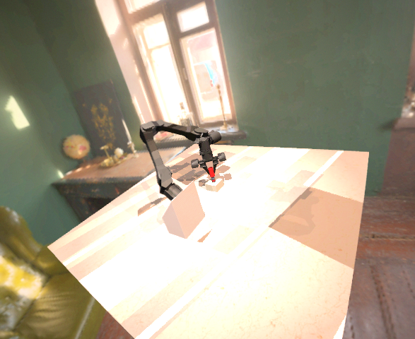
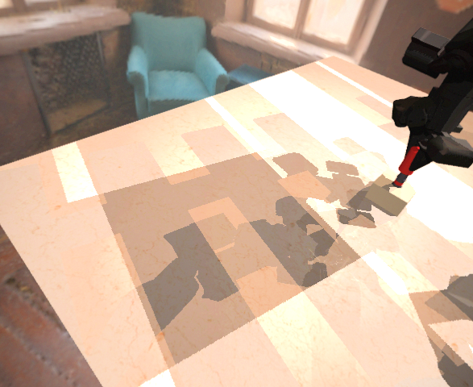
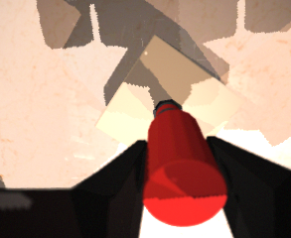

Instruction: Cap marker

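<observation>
Pale marble table [image 2: 153, 216], tan holder block [image 2: 388, 195] — black gripper [image 3: 182, 164] pinching red plastic cylindrical cap [image 3: 182, 164], seated over dark marker [image 2: 398, 181], at its twelve o'clock.

We see the arm [image 1: 156, 153] arching over the table [image 1: 310, 255], its gripper [image 1: 211, 174] pointing down, fingers clamped on the red cap [image 1: 211, 171]. The cap's lower end sits just above the pale block [image 1: 215, 185]; the marker itself is too small to make out. A larger pale box [image 1: 183, 215] stands nearer us.
</observation>
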Available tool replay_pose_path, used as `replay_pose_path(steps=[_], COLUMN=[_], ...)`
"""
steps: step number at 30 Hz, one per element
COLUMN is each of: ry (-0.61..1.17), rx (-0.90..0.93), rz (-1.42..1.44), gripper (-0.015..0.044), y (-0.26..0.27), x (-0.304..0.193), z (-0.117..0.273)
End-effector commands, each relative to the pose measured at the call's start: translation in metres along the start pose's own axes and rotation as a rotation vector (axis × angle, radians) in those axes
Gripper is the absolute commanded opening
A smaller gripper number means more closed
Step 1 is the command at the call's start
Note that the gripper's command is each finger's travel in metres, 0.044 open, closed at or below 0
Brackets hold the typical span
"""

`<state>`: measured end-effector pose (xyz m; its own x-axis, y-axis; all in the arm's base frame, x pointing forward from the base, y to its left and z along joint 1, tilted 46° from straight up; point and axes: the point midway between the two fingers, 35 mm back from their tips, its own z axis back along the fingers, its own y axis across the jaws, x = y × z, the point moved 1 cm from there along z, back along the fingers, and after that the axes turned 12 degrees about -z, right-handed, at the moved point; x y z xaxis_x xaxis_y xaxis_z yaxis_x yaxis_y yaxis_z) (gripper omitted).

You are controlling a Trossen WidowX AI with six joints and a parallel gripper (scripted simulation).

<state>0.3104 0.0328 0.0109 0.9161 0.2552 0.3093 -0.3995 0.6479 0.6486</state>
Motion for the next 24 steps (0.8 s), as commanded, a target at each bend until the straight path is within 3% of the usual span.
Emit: replay_pose_path(steps=[1,16,24], ry=[0.002,0.002,0.004], rx=[0.004,0.006,0.003], rz=[-0.007,-0.007,-0.003], gripper=[0.0000,0.0000,0.0210], y=[0.000,0.001,0.001], x=[-0.001,-0.002,-0.002], z=[-0.008,-0.018,-0.017])
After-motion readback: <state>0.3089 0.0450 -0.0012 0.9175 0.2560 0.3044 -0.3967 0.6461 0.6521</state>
